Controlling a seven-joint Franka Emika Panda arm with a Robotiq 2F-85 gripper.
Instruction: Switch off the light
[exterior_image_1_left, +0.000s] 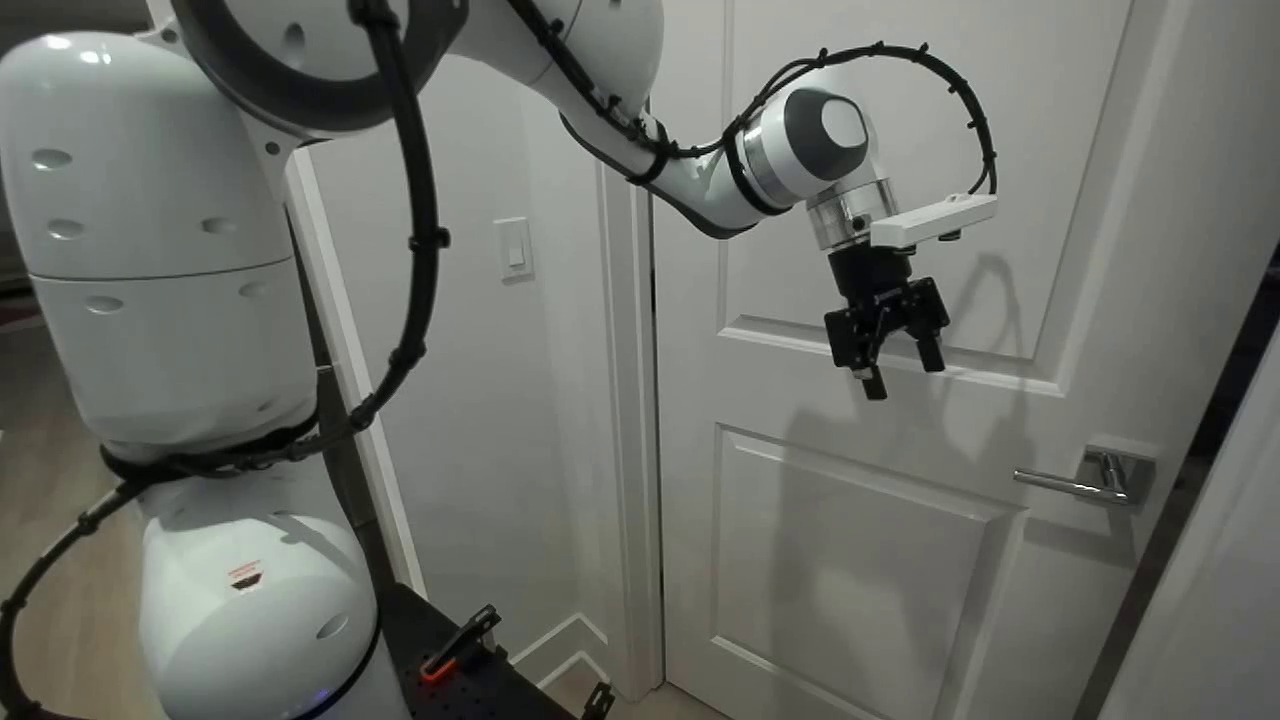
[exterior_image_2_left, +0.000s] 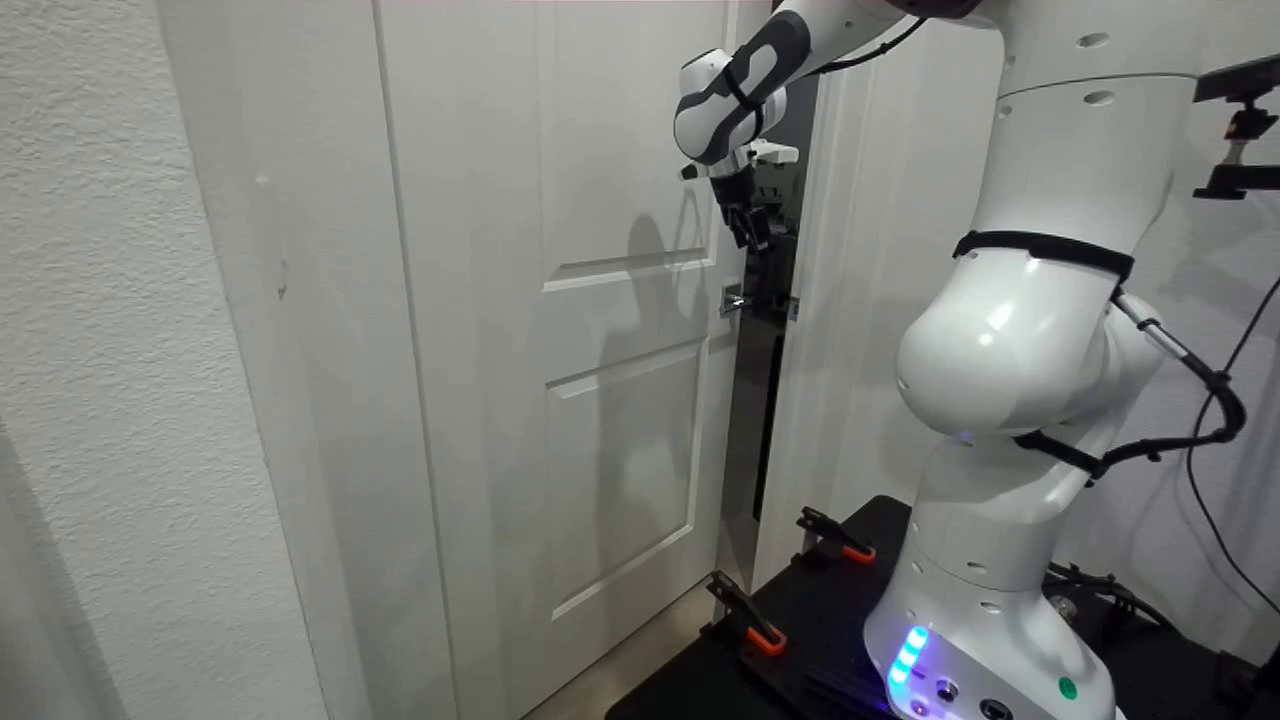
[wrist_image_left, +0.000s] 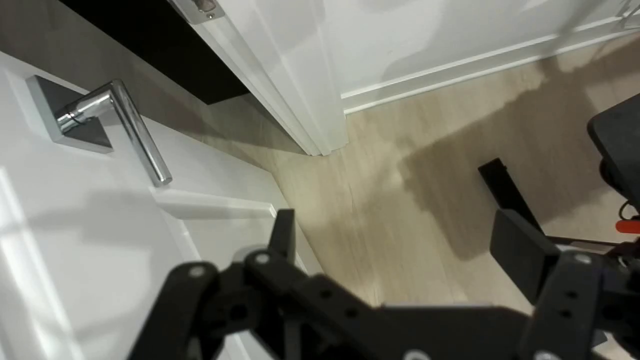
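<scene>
the door is white and panelled and stands ajar, its free edge apart from the frame. the wall, also white, runs beside the door, past its opposite edge. the floor, pale wood, spreads out from the door's foot.

the white arm reaches over toward the door, its far end hanging before the upper part; in both exterior views its shadow lies on the door. the bench, black, carries the arm and stands apart from the door, with floor showing between. a black cable is strapped along the arm and, in an exterior view, loops before the door's upper panel.

the tool points down in front of the door. it is released: its fingers are spread wide, and in the wrist view the floor can be seen between them.

two clamps, black with orange-red parts, sit along the bench edge nearest the door. the handle, a silver lever on a square plate, is by the door's free edge, apart from the tool and in both exterior views lower than it. the switch, a small white plate, shows in an exterior view on the wall beside the door, away from the handle and well apart from the tool; how it is set i cannot tell.
</scene>
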